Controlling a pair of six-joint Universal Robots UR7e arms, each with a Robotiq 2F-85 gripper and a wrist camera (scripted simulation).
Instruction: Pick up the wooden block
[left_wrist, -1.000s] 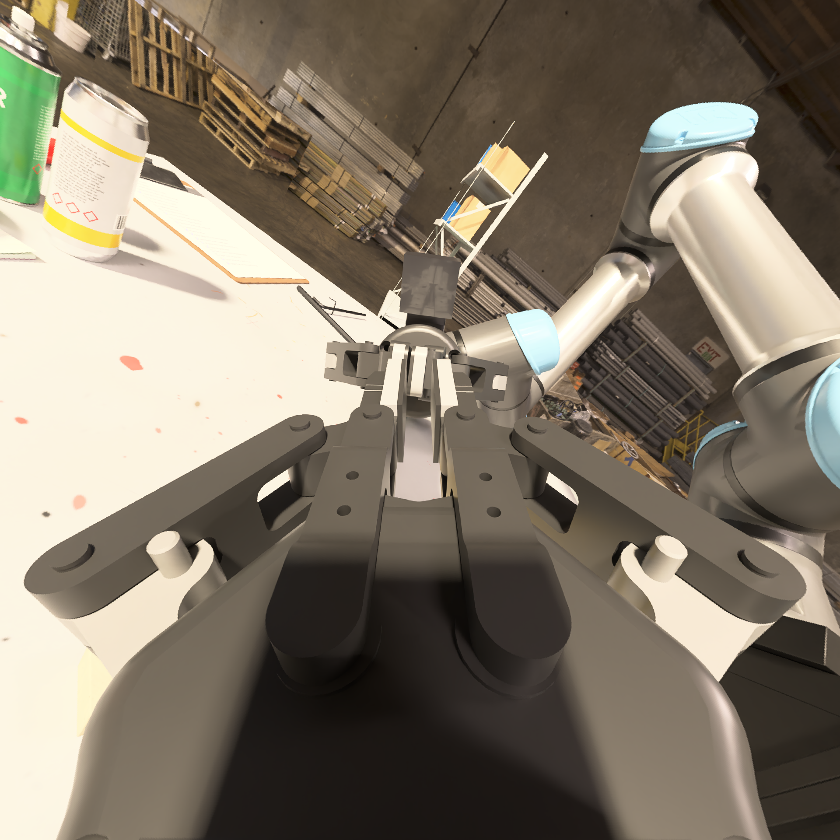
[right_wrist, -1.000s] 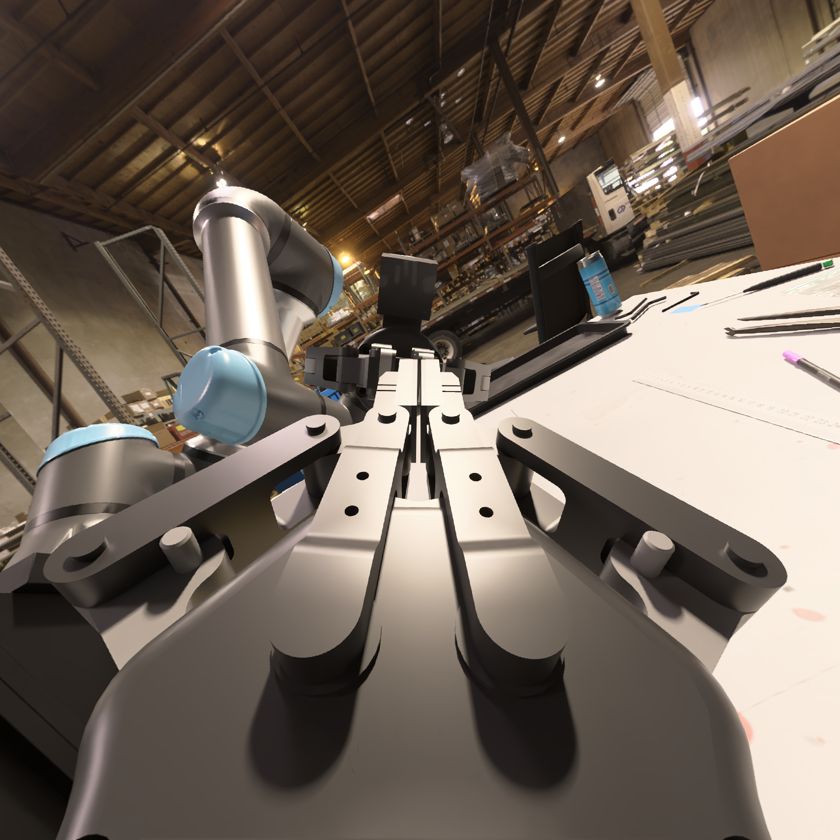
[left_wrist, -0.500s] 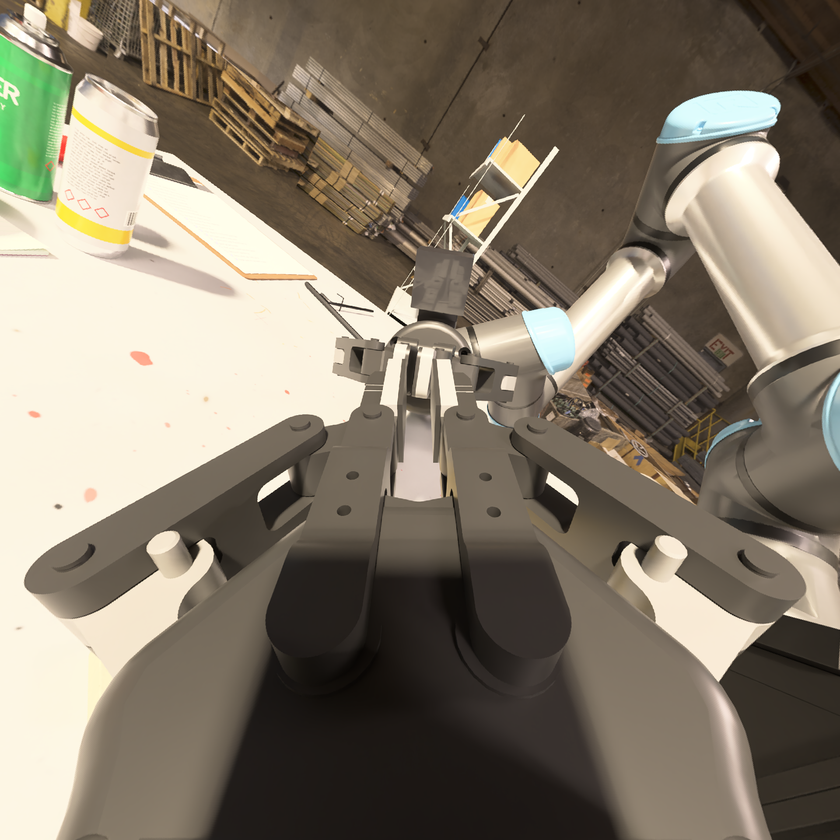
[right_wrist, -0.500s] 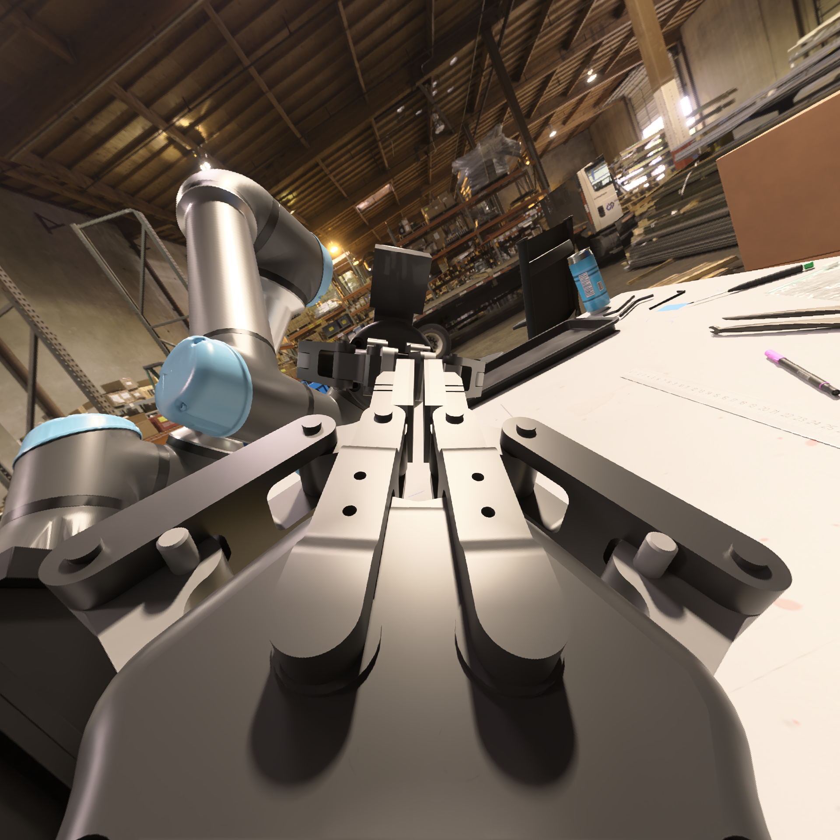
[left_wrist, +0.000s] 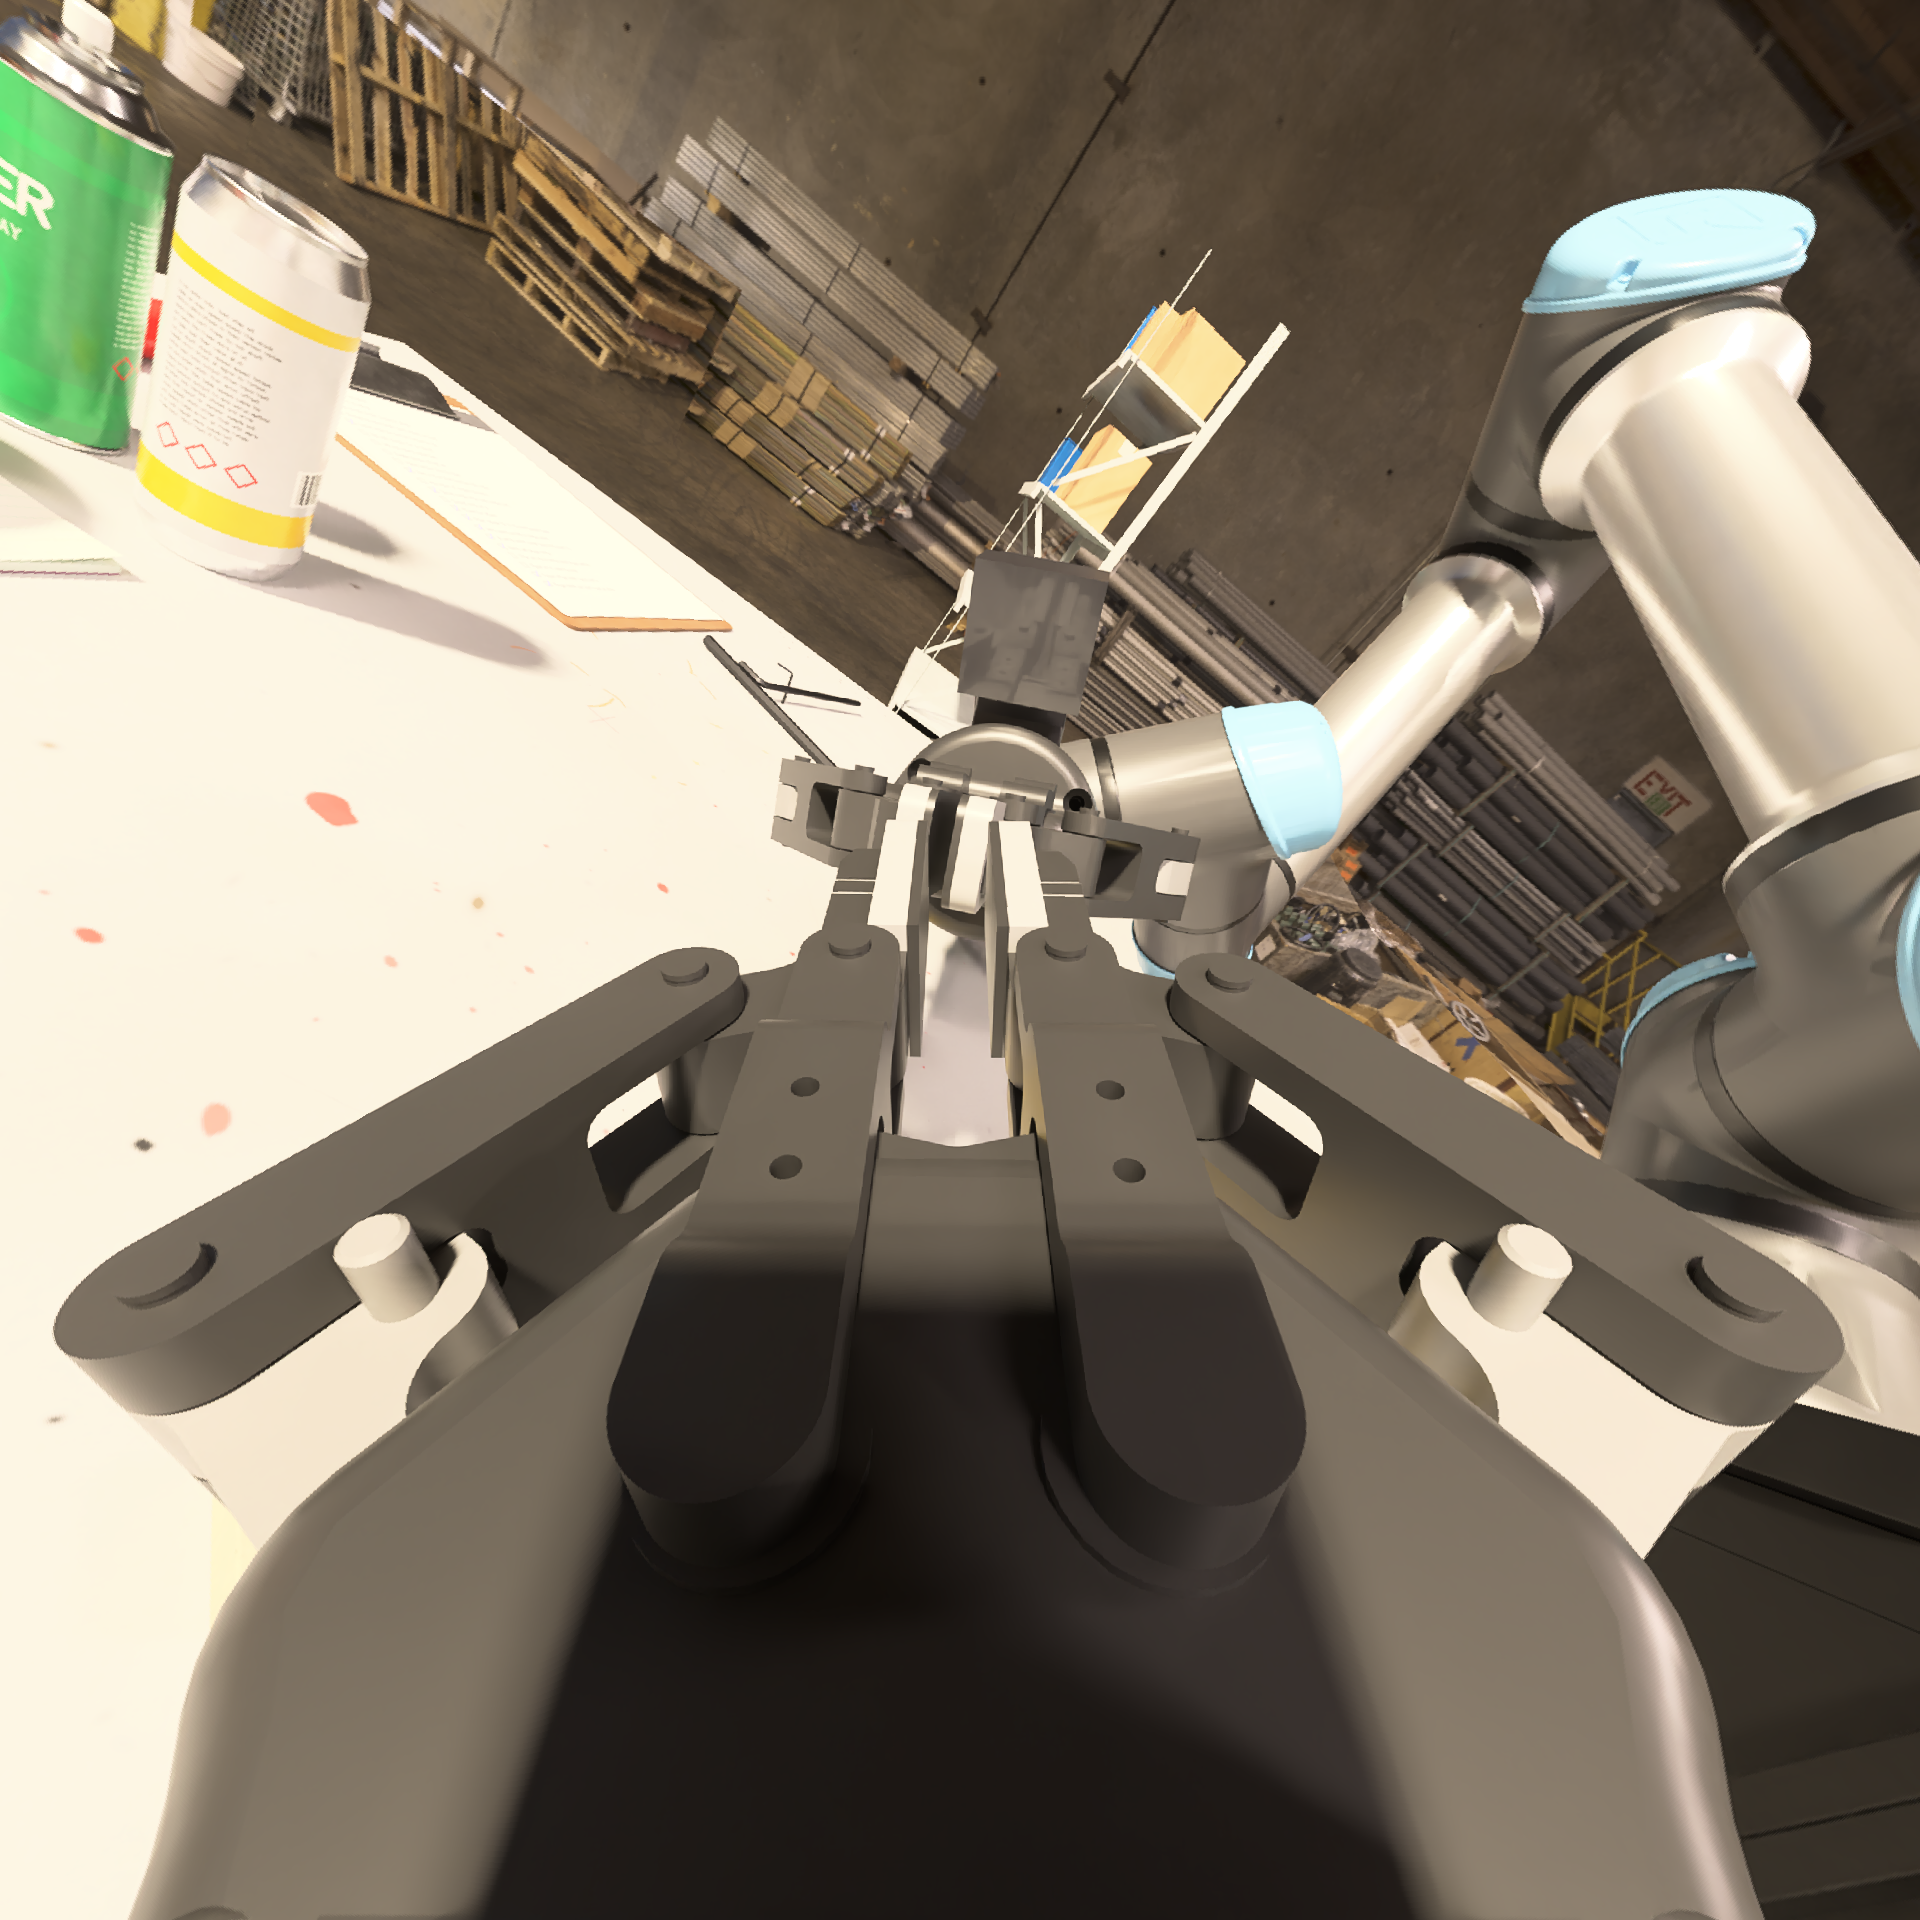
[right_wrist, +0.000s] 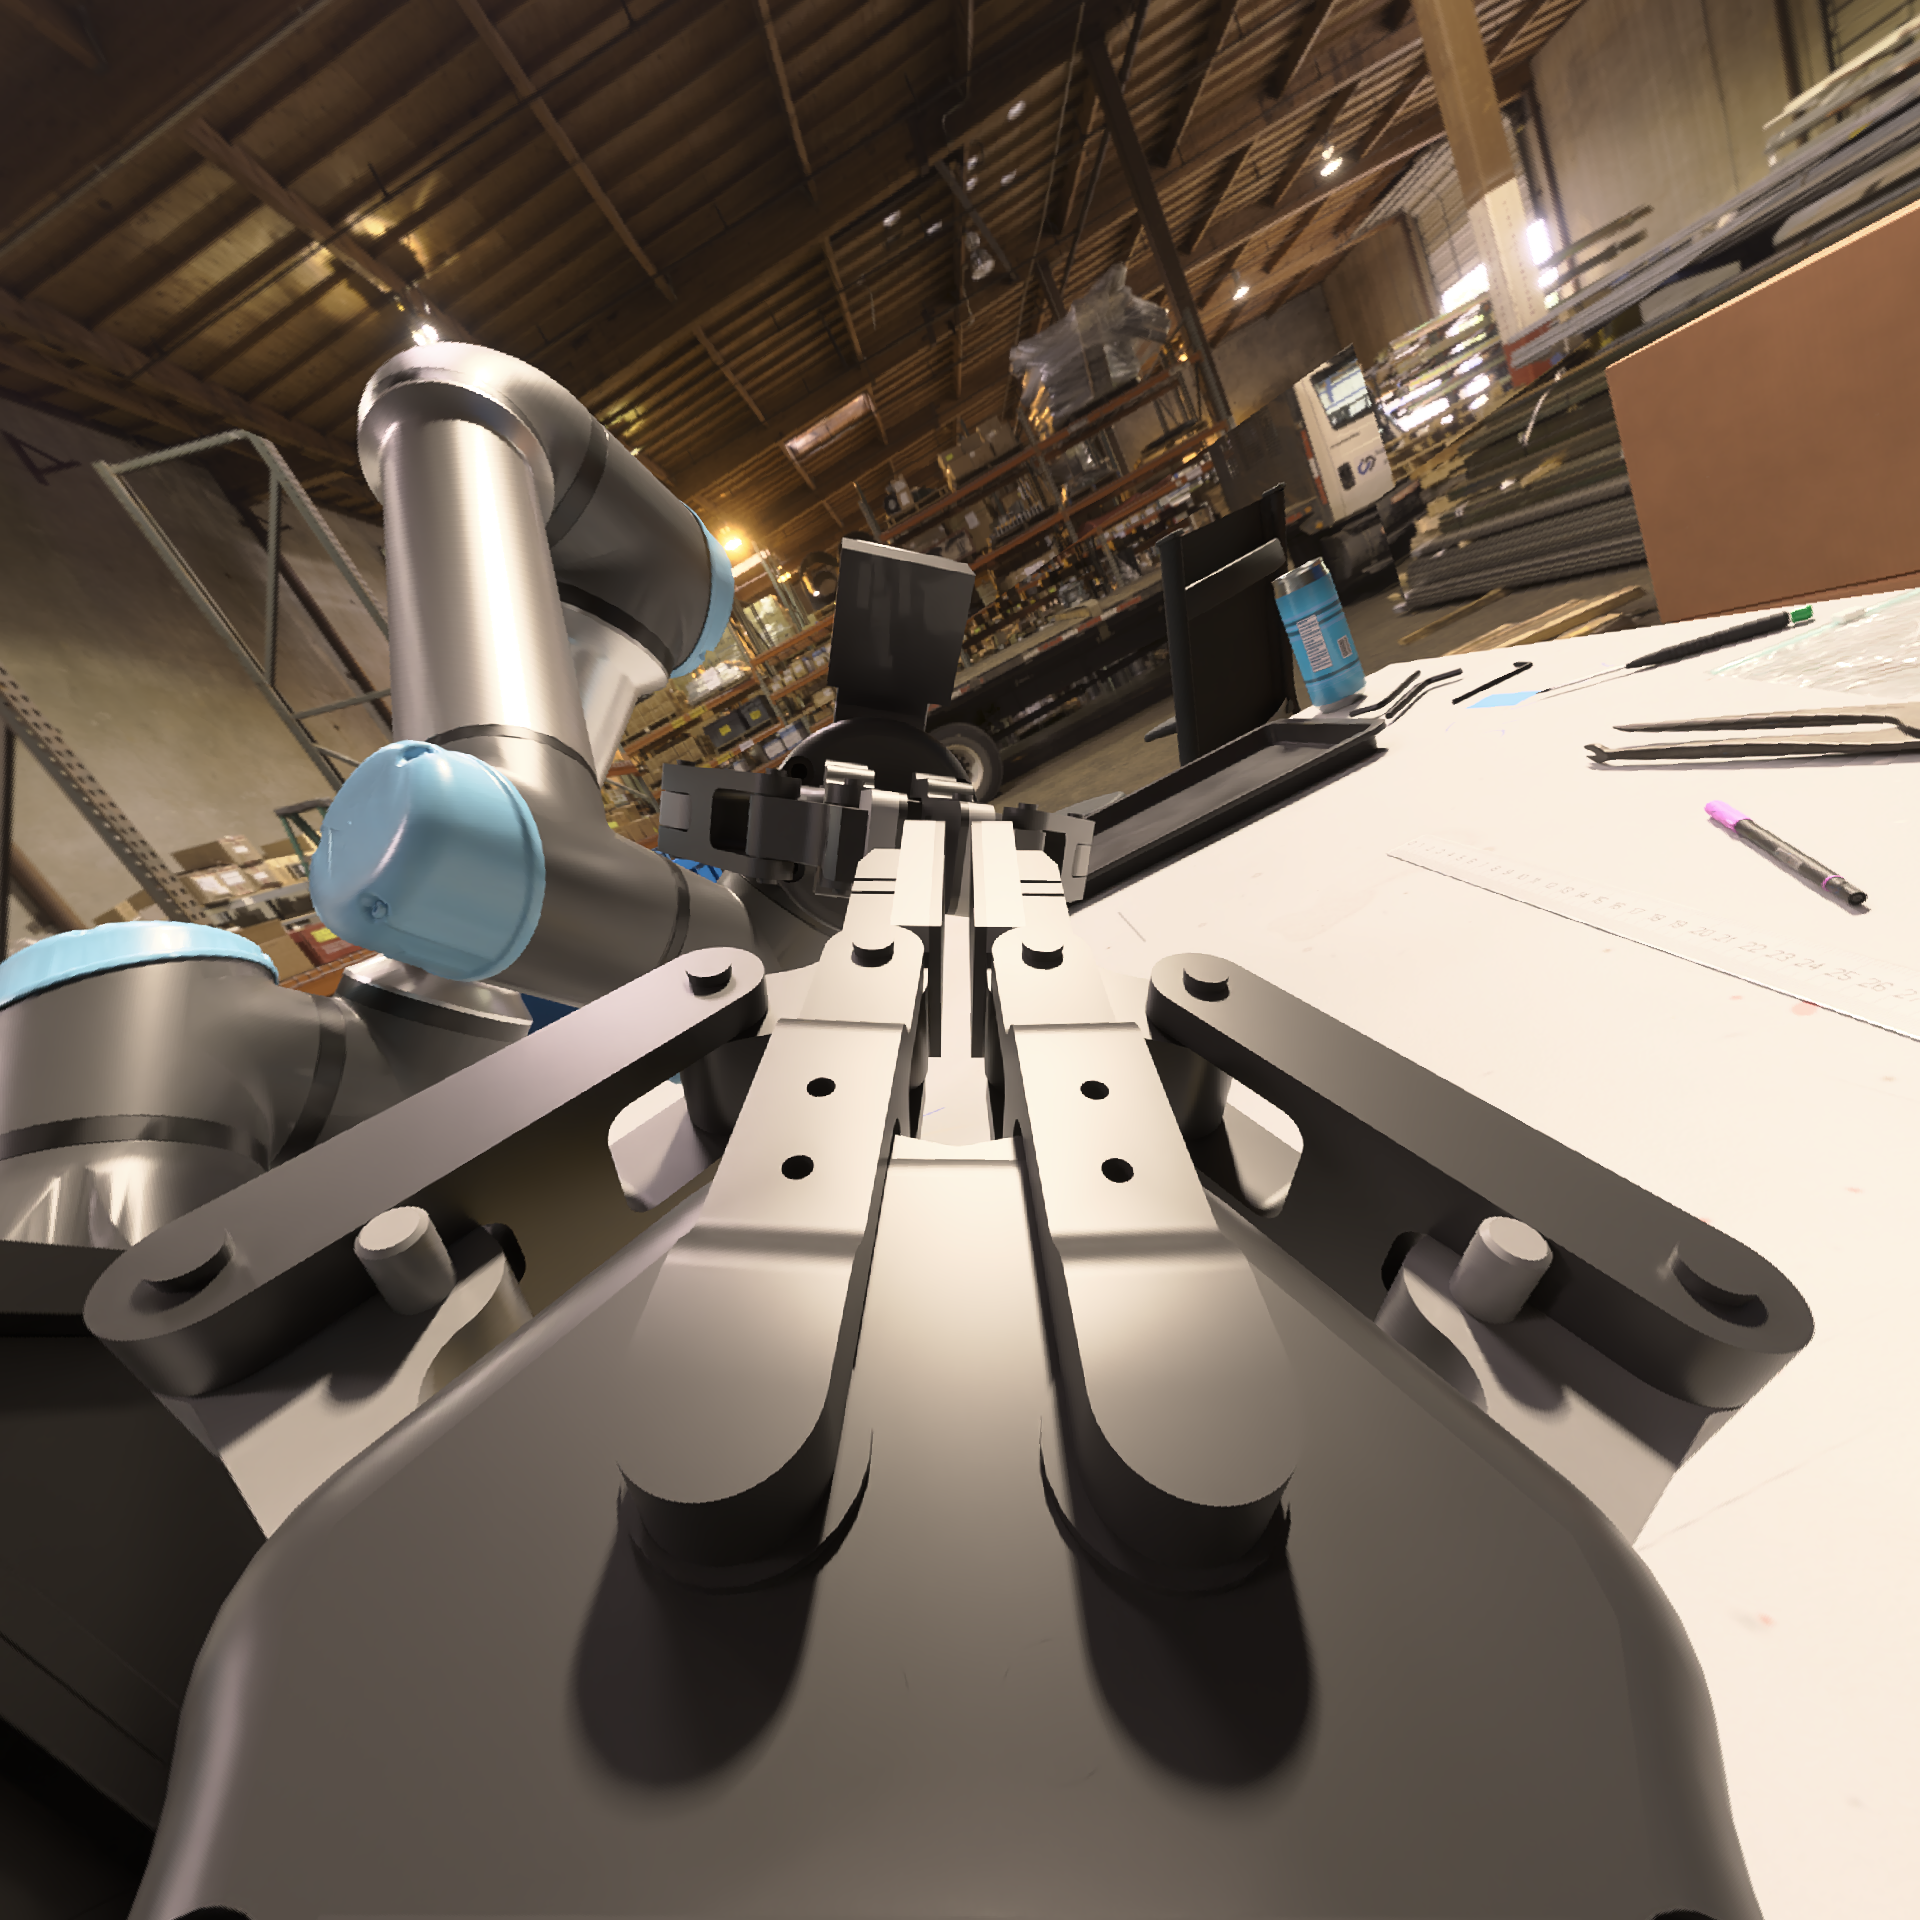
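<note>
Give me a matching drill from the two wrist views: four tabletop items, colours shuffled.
Items:
1. spray can at the far left of the left wrist view
2. can standing right of it
3. can beside the black tray, right wrist view
4. cap of the pen lying on the white table

Colours:
A. purple
B. white with yellow bands
C. green
D. blue

Pairs: 1-C, 2-B, 3-D, 4-A
</note>
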